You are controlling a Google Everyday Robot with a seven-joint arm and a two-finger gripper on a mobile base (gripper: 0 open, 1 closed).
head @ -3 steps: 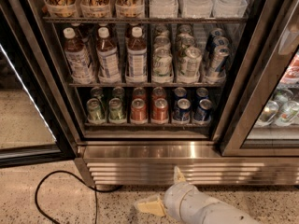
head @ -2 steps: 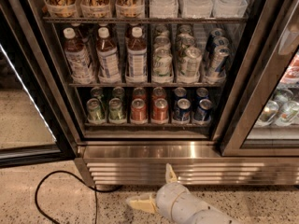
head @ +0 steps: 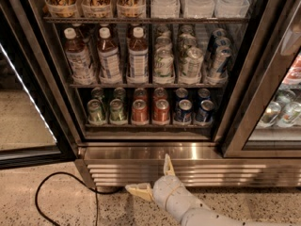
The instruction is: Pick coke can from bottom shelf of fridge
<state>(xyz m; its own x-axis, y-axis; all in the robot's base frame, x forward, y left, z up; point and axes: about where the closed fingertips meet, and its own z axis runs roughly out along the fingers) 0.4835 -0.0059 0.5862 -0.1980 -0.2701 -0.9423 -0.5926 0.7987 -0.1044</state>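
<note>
Gripper point(head: 147, 173) is spread wide, holding nothing, down by the fridge point(head: 202, 155) base, below the coke can point(head: 139, 112).

Views: one camera view.
Vantage: in front of the fridge point(head: 141, 152), raised, facing it and tilted downward.
Nearness: close; the bottom shelf point(head: 150, 126) sits mid-picture, with the floor point(head: 235, 208) along the lower edge.
Gripper: the gripper point(head: 146, 172) is at bottom centre, fingers spread, before the base point(head: 221, 171).
</note>
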